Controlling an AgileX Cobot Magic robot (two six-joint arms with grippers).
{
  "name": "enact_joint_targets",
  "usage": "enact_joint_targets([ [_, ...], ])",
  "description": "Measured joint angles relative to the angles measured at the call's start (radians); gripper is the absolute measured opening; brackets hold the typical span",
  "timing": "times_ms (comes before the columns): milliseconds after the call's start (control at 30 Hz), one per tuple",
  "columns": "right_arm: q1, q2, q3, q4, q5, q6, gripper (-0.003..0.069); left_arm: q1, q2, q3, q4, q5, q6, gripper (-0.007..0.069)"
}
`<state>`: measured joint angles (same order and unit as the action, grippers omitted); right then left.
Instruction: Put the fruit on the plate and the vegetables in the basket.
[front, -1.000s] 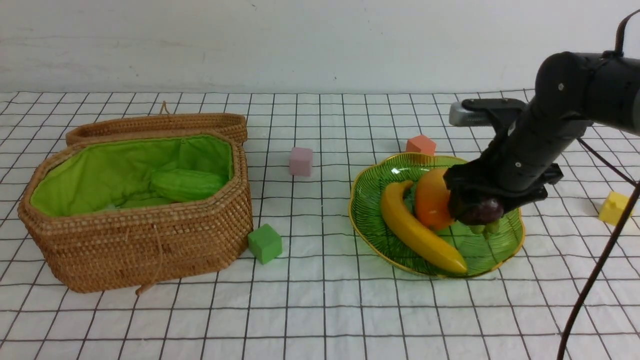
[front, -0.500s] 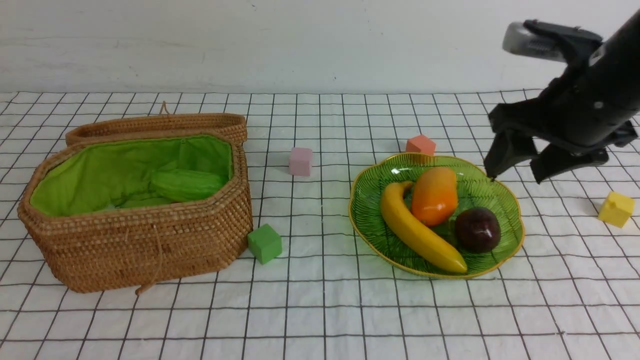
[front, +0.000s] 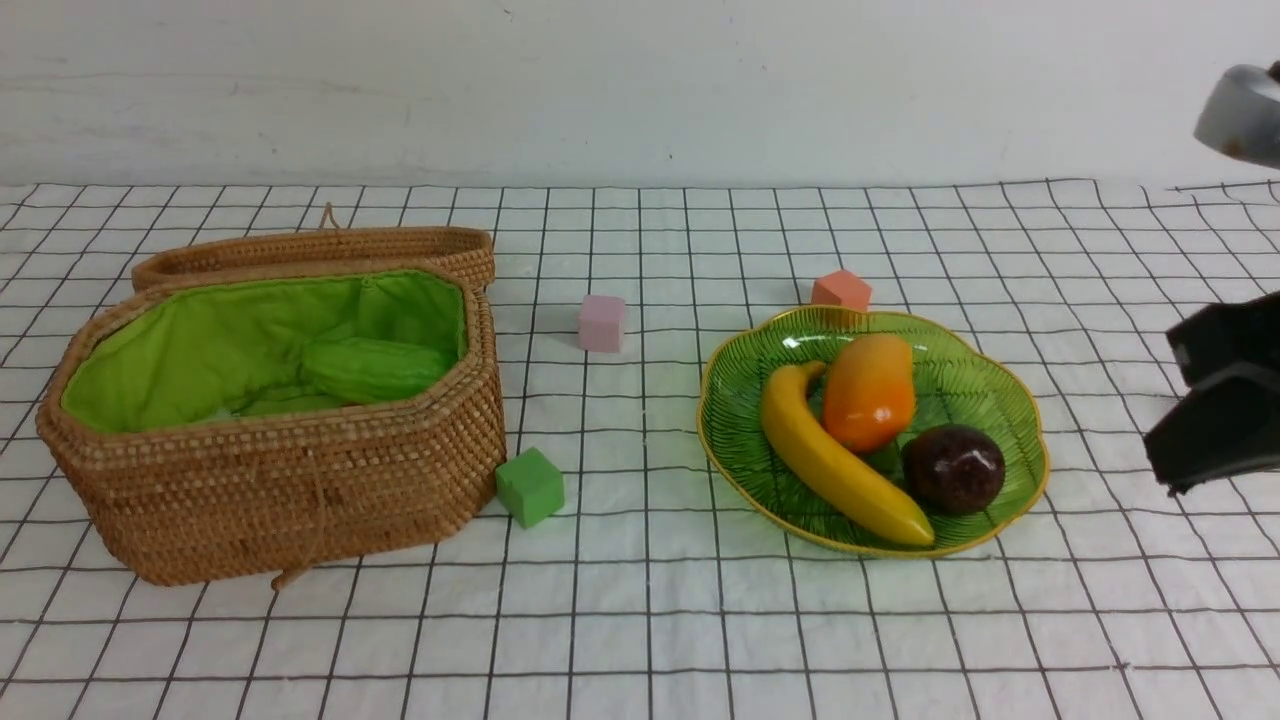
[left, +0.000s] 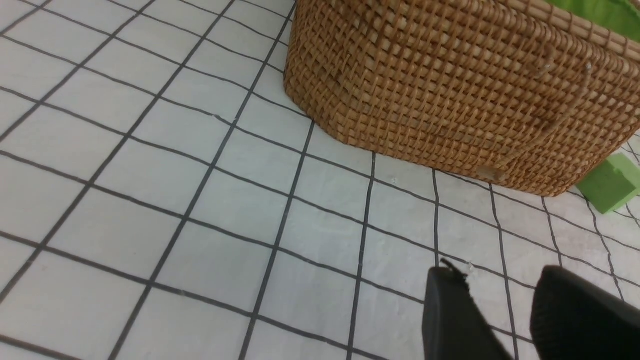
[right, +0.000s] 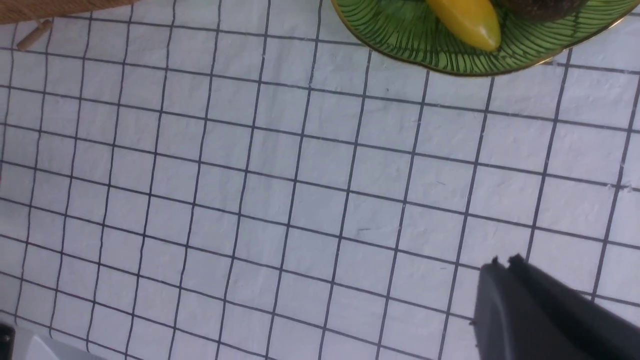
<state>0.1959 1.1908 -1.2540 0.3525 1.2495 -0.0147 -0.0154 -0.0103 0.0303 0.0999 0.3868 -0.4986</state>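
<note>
Over on the left, the basket (front: 270, 420) holds the gourd (front: 372, 368); the left gripper (left: 500, 320) hangs jaws parted, empty. Green cube (front: 530, 486), pink cube (front: 601, 322), then plate (front: 740, 400) with banana (front: 835, 462), mango (front: 868, 390), purple ball (front: 954, 469). Right gripper (right: 502, 265) clenched, empty, above the gridded counter (front: 640, 620).

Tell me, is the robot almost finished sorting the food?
Nearly, it seems. The banana, mango and dark ball all lie on the plate, and the gourd sits in the basket. Both pincers are empty: right pincer shut, left pincer apart. Other vegetables aren't visible, maybe hidden inside.
</note>
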Motion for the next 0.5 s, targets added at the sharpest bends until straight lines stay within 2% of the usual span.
enact_joint_targets([
  [333,0.0,-0.042,0.004,-0.004,-0.001,-0.003,-0.0006,0.0,0.0,0.0,0.0,0.0,0.0,0.0239],
  [433,0.0,-0.104,0.012,-0.042,-0.016,-0.057,-0.0006,0.0,0.0,0.0,0.0,0.0,0.0,0.0239],
  [500,-0.001,-0.21,0.05,-0.118,-0.115,-0.111,-0.0004,0.0,0.0,0.0,0.0,0.0,0.0,0.0239],
])
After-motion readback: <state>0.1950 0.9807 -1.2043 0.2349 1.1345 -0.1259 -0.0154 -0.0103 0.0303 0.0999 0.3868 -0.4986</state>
